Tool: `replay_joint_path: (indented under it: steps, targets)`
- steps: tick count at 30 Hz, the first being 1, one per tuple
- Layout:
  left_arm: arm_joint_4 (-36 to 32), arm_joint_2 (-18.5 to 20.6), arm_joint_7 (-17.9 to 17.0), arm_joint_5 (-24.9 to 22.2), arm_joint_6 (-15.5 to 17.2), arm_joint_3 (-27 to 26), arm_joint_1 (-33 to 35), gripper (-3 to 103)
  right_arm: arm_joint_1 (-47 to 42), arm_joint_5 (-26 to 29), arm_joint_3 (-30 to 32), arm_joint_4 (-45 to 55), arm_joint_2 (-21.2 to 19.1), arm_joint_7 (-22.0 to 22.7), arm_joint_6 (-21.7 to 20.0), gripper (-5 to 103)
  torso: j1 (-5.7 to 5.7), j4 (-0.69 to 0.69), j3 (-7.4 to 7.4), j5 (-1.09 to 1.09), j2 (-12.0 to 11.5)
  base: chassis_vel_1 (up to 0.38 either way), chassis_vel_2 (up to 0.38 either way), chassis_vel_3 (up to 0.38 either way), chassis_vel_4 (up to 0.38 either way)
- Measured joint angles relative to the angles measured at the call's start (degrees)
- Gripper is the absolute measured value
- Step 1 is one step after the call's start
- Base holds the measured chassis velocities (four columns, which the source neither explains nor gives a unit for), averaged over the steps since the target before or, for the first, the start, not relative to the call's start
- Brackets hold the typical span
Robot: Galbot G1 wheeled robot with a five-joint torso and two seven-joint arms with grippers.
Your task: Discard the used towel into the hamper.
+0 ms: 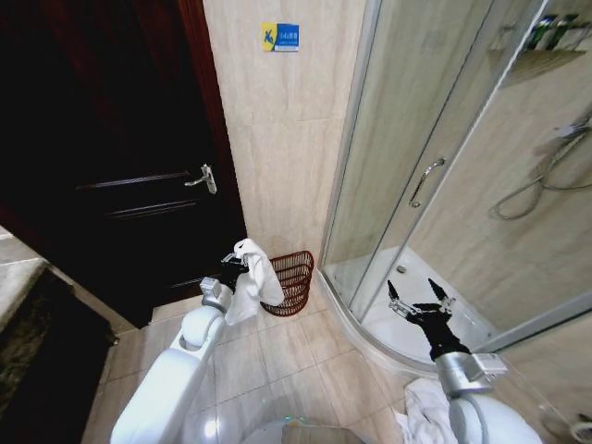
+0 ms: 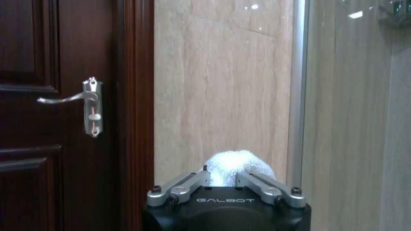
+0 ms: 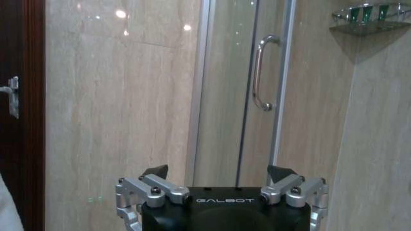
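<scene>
Left gripper (image 1: 237,262) pinching the white terry towel (image 1: 252,277) right beside the reddish-brown wire hamper (image 1: 294,280); right gripper (image 1: 421,302) spread wide, idle near the glass shower door (image 1: 407,176).

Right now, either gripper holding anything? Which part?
Left gripper is shut on the white cloth towel, pinching its upper end; the rest hangs down. Right gripper is open, holding nothing.
</scene>
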Motion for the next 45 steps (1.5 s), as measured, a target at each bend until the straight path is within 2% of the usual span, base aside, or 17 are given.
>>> replay_joint_path:
  steps: [31,36,45]
  targets:
    - [0.6,1.6,1.6,-1.3,-0.6,0.4,-0.2,3,0.4,-0.4,-0.9,0.6,0.0,0.0,-0.1,100,0.01,0.0,0.0,0.0,0.0,0.0,0.0,0.0,0.0]
    - [3.8,1.8,2.0,-1.3,-1.5,1.5,-2.6,3,0.4,-0.3,-0.9,0.5,0.0,0.1,0.4,100,0.0,0.01,0.0,0.0,0.0,0.0,0.0,0.0,0.0]
    - [15.7,0.6,2.2,-1.3,-3.6,8.3,-14.1,3,0.6,-1.1,-0.9,-1.0,0.0,0.2,1.5,100,0.0,-0.01,0.01,-0.01,0.0,0.0,0.0,0.0,0.0]
